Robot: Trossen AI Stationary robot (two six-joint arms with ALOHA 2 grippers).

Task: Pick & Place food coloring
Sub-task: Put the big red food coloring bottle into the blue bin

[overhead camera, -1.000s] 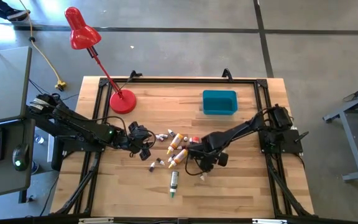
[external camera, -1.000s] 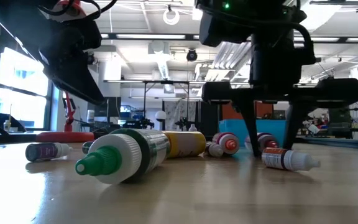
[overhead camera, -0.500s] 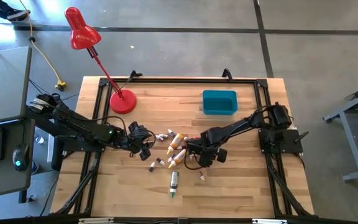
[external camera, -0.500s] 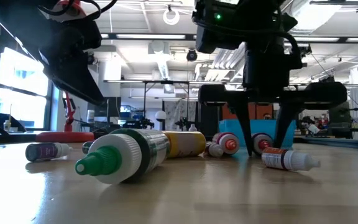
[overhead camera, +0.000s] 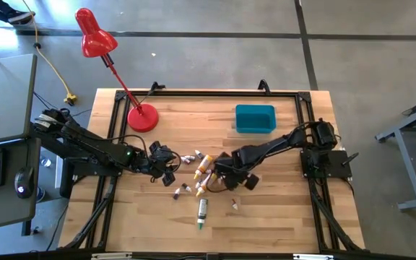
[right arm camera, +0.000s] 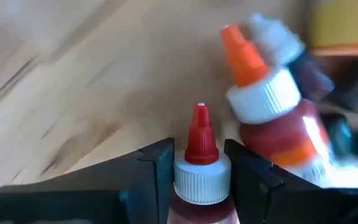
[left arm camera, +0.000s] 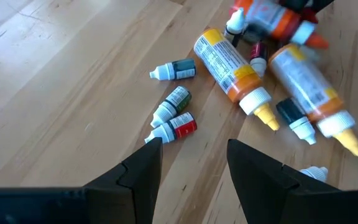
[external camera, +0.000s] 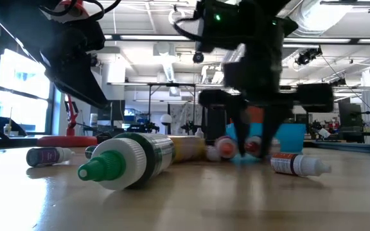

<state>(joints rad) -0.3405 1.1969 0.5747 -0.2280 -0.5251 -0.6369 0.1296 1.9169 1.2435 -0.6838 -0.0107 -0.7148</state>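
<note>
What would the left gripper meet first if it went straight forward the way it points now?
Probably the small red-labelled bottle, which lies just ahead of the open left gripper near one fingertip. Depth is unclear, so the gripper might pass beside it toward the yellow bottle.

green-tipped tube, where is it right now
In the high view the green-tipped tube lies alone at the table's near middle, below the bottle cluster; nearest the low camera.

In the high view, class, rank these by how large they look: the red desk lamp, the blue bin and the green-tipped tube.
1. Red desk lamp, head to base: largest.
2. Blue bin.
3. Green-tipped tube: smallest.

The lamp's head stands nearer the overhead camera, so it may look somewhat oversized.
</note>
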